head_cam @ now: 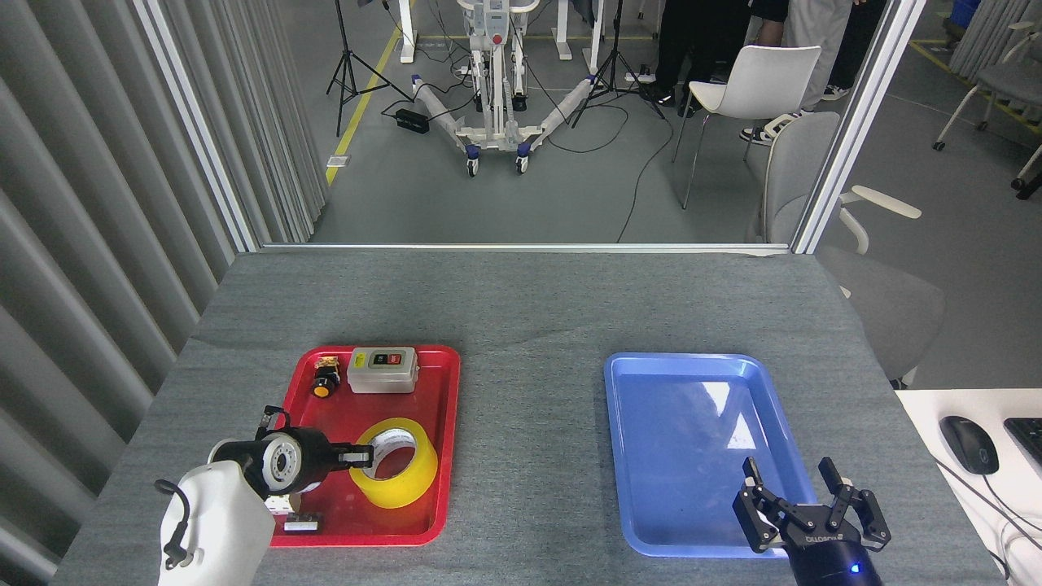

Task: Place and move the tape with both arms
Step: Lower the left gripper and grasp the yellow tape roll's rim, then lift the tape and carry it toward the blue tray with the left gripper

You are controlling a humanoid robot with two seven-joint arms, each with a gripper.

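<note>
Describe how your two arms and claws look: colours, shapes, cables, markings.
Left arm: a white rounded shell carrying a thin black cable loop, then a black cylindrical wrist with a silver ring, ending in the dark left claw. Right claw: black, two angular linked fingers, white lettering, a blue light on the wrist.

Red tray (pixel 444 407): on the grey table (pixel 529 309), at 9 o'clock of the blue tray.
Blue tray (pixel 627 456): its floor bare.
Switch box (pixel 383 369): grey, at the red tray's 12 o'clock edge.
Yellow push button (pixel 325 382): just beside the box, at its 9 o'clock.
White chair (pixel 753 85): on the floor beyond the table, toward 1 o'clock.
Computer mouse (pixel 969 444): on a white desk at 3 o'clock.
</note>
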